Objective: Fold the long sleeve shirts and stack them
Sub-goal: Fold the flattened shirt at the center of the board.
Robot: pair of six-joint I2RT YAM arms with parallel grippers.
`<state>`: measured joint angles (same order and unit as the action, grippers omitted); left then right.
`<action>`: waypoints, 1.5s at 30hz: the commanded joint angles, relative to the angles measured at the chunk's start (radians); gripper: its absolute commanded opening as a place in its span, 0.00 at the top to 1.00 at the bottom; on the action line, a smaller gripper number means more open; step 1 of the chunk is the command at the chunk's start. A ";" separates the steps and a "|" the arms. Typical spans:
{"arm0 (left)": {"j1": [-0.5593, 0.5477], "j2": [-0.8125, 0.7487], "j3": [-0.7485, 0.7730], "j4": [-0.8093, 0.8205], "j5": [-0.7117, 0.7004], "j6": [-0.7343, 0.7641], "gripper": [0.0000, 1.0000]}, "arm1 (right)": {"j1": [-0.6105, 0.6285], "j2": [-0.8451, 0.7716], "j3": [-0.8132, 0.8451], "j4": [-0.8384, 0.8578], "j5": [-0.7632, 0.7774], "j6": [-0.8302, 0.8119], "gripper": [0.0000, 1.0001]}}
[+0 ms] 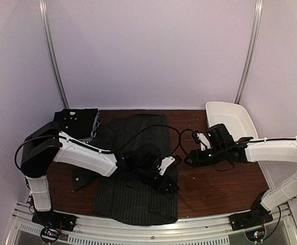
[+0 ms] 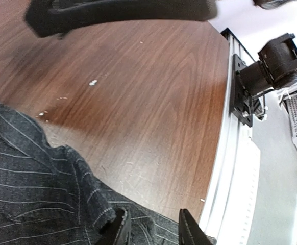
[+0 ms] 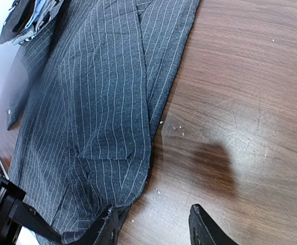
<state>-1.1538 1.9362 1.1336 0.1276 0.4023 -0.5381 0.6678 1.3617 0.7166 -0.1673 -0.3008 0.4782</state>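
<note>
shirt to fold: we see a charcoal cloth shirt with pale pinstripes (image 1: pixel 133 189) spread flat on the brown wooden table (image 1: pixel 220 184), collar end far, hem end near the arm bases.
long axis: it runs from the bases out to the far wall, so its right long edge passes across the front of both tools.
left gripper (image 2: pixel 153 232): the jaws stand apart. In its wrist view the rumpled cloth edge lies at its left finger and partly in the gap, with bare wood on the other side. We see no pinch on the cloth.
right gripper (image 3: pixel 156 227): the jaws are spread with nothing in them. Its left finger is just beside the shirt's edge and the rest is over bare wood.
shirt from right tool: all of it lies on the left-finger side, and the edge slants away ahead of the tool.
nearer arm: left, since it sits over the edge itself. The right one is just off the cloth, beside it.
done pile: a dark folded shirt (image 1: pixel 77 122) lies well behind the left arm's elbow, on the far side of the spread shirt from both tools.
white plastic tub (image 1: pixel 225 115): it sits beyond the right tool, apart from the cloth.
next move, our guess: both tools take that right edge and carry it across the long axis toward the left arm's side.
</note>
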 commanded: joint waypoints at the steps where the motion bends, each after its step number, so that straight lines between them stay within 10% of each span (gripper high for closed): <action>1: 0.003 -0.051 -0.026 0.072 -0.129 -0.034 0.65 | 0.014 -0.067 -0.032 -0.026 0.037 0.004 0.50; 15: -0.016 -0.072 -0.065 0.176 -0.089 -0.020 0.61 | 0.071 -0.070 -0.048 -0.043 0.085 0.021 0.47; 27: 0.221 -0.356 -0.422 0.233 -0.445 -0.332 0.61 | 0.143 -0.063 -0.115 -0.054 0.060 0.053 0.46; 45: 0.367 -0.179 -0.368 0.313 -0.410 -0.413 0.61 | 0.171 0.036 -0.150 0.060 -0.041 0.107 0.50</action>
<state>-0.7937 1.7248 0.7391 0.3618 -0.0174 -0.9203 0.8318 1.3769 0.5812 -0.1574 -0.3134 0.5640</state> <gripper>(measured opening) 0.389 0.517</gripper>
